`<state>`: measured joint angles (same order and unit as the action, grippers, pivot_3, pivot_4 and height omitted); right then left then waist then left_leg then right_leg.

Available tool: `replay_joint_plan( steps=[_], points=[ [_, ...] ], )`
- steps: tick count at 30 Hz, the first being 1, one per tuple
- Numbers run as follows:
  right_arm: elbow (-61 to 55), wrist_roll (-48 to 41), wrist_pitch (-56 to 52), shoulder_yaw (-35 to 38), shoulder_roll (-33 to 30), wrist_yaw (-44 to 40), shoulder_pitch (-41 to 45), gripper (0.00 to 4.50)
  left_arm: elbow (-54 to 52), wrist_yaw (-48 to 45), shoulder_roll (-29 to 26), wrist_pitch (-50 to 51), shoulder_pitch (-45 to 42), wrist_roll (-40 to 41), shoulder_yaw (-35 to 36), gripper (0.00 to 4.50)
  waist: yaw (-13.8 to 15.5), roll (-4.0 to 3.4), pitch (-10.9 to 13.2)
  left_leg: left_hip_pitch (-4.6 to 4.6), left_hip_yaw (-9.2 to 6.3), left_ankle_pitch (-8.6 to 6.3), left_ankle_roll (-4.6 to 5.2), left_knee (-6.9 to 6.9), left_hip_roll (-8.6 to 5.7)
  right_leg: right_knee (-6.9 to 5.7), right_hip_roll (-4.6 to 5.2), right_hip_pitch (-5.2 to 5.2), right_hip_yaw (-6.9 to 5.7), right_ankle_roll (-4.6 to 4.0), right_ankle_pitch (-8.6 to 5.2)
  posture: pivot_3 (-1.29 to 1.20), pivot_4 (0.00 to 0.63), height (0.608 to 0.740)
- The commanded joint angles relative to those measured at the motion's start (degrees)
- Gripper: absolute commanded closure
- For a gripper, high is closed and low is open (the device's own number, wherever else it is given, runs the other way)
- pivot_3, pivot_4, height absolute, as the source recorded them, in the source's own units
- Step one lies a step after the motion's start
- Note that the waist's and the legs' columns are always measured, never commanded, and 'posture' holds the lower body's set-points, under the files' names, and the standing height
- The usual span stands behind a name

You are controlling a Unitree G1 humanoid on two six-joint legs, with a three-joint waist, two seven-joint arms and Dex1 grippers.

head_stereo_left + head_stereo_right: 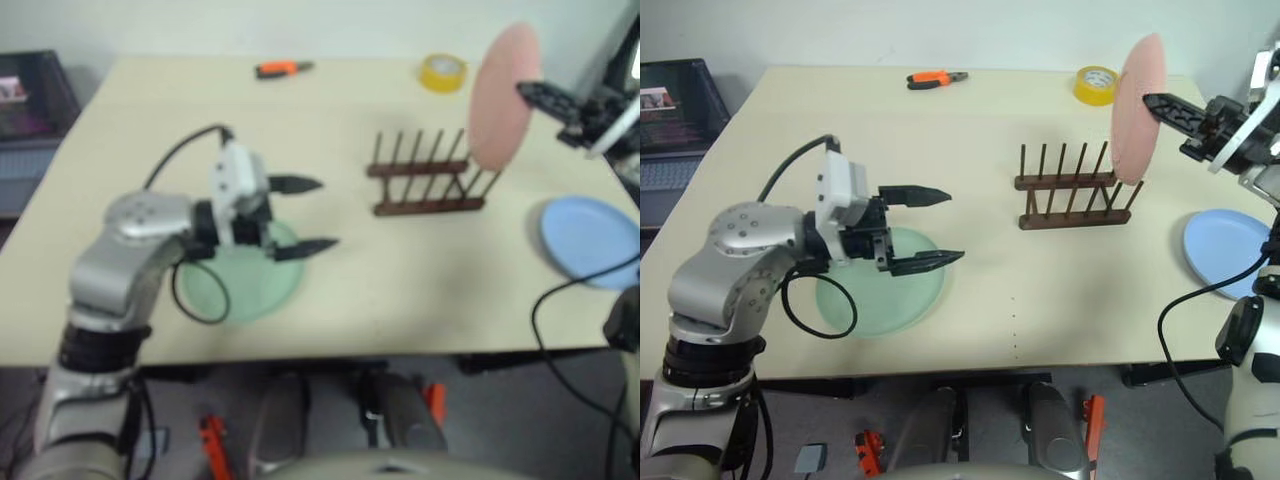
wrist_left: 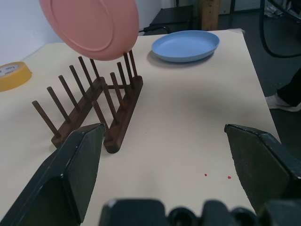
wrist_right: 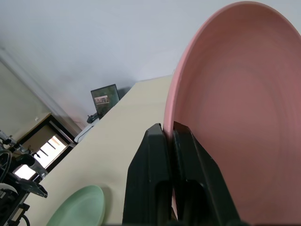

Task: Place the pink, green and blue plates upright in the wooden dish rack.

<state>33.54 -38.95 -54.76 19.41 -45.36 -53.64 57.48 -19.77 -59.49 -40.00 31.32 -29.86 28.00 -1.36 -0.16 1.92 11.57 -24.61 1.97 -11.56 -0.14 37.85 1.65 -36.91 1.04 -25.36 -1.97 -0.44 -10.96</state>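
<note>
Jaws first: your right gripper [image 1: 1152, 100] is pinching the rim of the pink plate [image 1: 1137, 108], fingers pressed together on its edge, which the right wrist view shows plainly. Your left gripper [image 1: 937, 228] is standing with its two black fingers wide apart and nothing between them, hovering just above the green plate [image 1: 890, 300].

You are holding the pink plate upright, on edge, over the right end of the wooden dish rack [image 1: 1075, 195]. Its lower rim is sitting among or just above the last pegs; I cannot tell whether it is already bearing on the base rails or hanging clear of them. Either way it is not yet released, so I am counting that first plate as nearly placed, not placed.

No plate is standing in the rack on its own. The green plate is lying flat on the table [image 1: 1040, 300] near your left arm, well apart from the rack. The blue plate [image 1: 1228, 247] is lying flat too, near the table's right edge, beside the rack's right end.

By my reckoning you are working through the first of three placements, with two full pick-and-stand cycles remaining. The pegs to the left of the pink plate are looking free for them.
</note>
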Motion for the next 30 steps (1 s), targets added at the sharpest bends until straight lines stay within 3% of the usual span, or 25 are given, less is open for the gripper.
replay_joint_plan(
  steps=[1, 22, 26, 30],
  points=[
    [-0.3, 0.6, 1.9, 0.8, -2.1, -1.3, 0.7, 4.5, -1.9, 0.3, -0.7, 0.0, 0.1, 0.8, 0.7, 0.03, 0.0, 0.0, 0.0, 0.0, 0.0, 0.0, 0.0, 0.0, 0.0, 0.0, 0.0, 0.0, -0.01, 0.0, 0.0, 0.0, 0.15, 0.74],
    [3.3, 4.2, 4.4, 0.4, -2.5, -3.8, 0.0, 4.5, -1.0, 0.0, -1.6, -0.7, -0.1, 0.1, 0.4, 0.03, 0.0, 0.0, 0.0, 0.0, 0.0, 0.0, 0.0, 0.0, 0.0, 0.0, -0.01, 0.0, -0.04, -0.05, -0.03, 0.0, 0.15, 0.74],
    [3.6, 4.3, 4.9, 0.5, -2.1, -3.5, 0.3, 3.52, -1.0, 0.0, -1.9, -0.7, -0.1, 0.2, 0.4, 0.0, 0.0, 0.0, 0.0, 0.0, 0.0, 0.0, 0.0, 0.0, 0.0, 0.0, -0.01, 0.0, -0.03, -0.05, -0.03, 0.0, 0.15, 0.74],
    [3.6, 4.4, 6.0, 0.9, -1.7, -2.9, 0.4, 2.1, -1.1, 0.0, -2.1, -0.7, 0.0, 0.1, 0.5, 0.0, 0.0, 0.0, 0.0, 0.0, 0.0, 0.0, 0.0, 0.0, 0.0, 0.0, -0.01, 0.0, -0.03, -0.05, -0.03, 0.0, 0.15, 0.74]
  ],
)
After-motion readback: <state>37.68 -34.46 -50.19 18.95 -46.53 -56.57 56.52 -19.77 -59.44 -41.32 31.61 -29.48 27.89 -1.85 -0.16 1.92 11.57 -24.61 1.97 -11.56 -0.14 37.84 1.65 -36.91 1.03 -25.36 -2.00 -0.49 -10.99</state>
